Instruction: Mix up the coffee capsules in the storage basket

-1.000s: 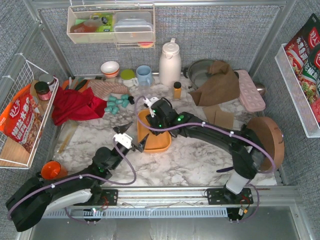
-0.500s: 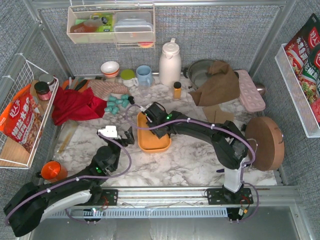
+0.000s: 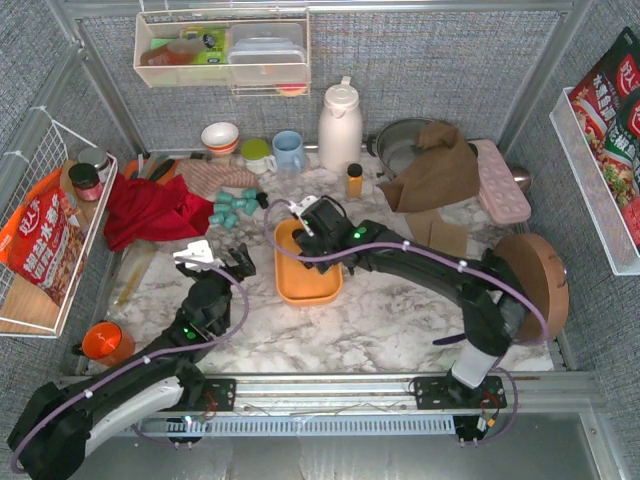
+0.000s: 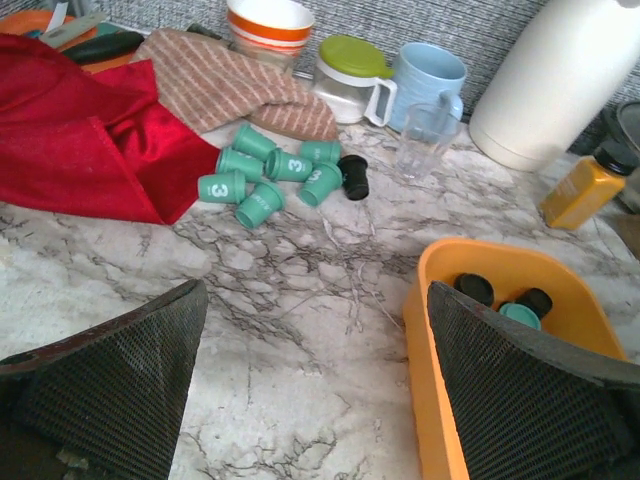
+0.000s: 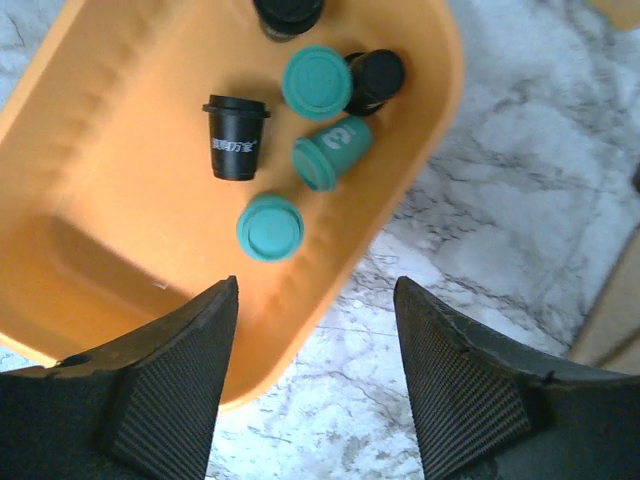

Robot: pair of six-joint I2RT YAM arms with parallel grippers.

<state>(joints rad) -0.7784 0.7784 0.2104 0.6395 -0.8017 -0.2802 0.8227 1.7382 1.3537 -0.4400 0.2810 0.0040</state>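
Marble table [image 3: 400,320]: left gripper [image 4: 315,300] is wide open and empty, just left of the basket [image 4: 520,262]. Right gripper [image 5: 315,290] hangs over the basket's far half, jaws apart, gripping nothing. I count six capsules [image 5: 330,150] in the basket, teal and black; more lie farther back beside the red cloth [image 4: 90,150].

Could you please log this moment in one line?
left end effector: open, empty | right end effector: open over storage basket | coffee capsules: several inside
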